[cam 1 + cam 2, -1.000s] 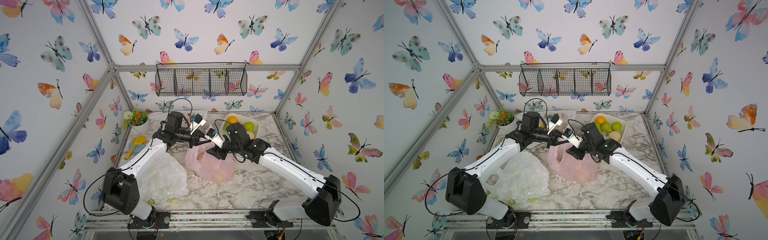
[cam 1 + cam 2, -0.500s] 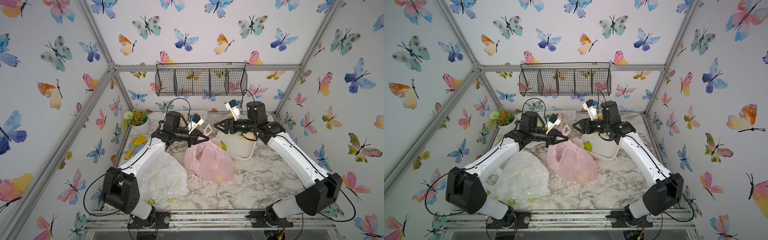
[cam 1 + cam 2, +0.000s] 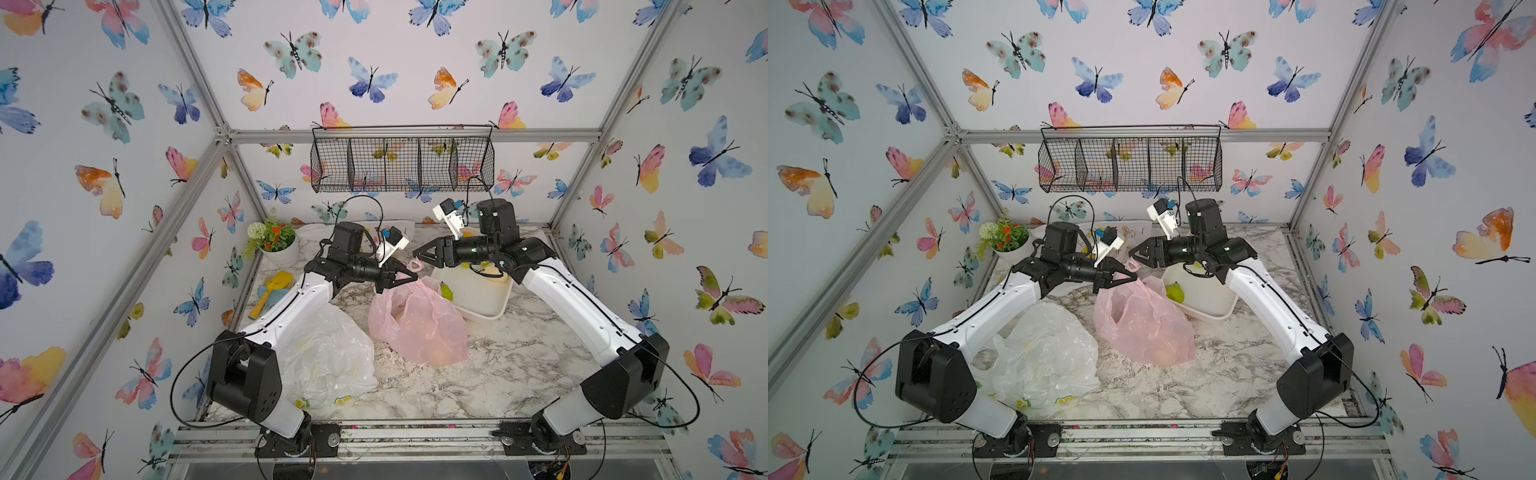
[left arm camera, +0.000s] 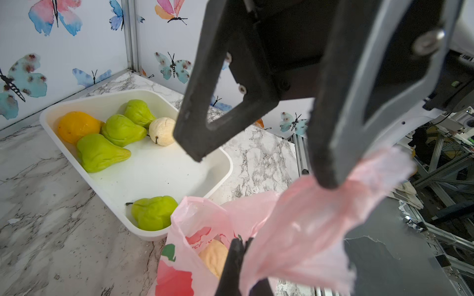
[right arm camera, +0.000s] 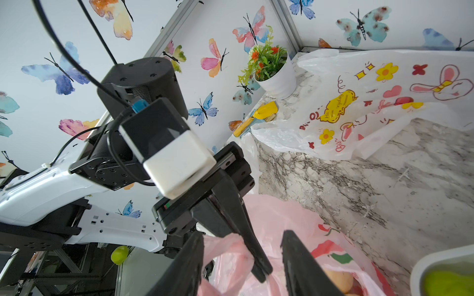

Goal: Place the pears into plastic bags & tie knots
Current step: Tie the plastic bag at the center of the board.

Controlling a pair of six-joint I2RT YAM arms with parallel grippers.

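**Bags, three.**
- Pink bag [image 3: 419,328]: middle of the marble table [image 3: 498,374], mouth upward.
- White bag with yellow print [image 3: 328,353]: crumpled just beside the pink one, partly under the left arm.
- Doodle bag [image 5: 372,102]: lying flat by the back wall.

**Pears, six seen.**
- Green pears [image 4: 121,129], four, all in the white tray [image 4: 225,164] just beside the pink bag. Three are clustered at the tray's far end; the fourth green pear [image 4: 154,212] lies alone in the corner nearest the bag.
- Cream pear [image 4: 161,130], one, touching that cluster.
- Pale pear [image 4: 213,253], one, inside the pink bag.

**Other fruit, one.** Orange fruit [image 4: 77,125], in the tray beside the cluster.

**Pincers, two.**
- Left pincer [image 3: 412,277]: fingers pressed together, pinching a handle strip of the pink bag above its mouth.
- Right pincer [image 5: 243,271]: fingers spread, holding nothing. The left pincer's tip and the pinched strip lie between them. One finger [image 4: 325,174] is at the strip; contact cannot be told.

**Sundries.** One flower pot [image 3: 276,245]; one wire basket [image 3: 401,160] on the back wall.
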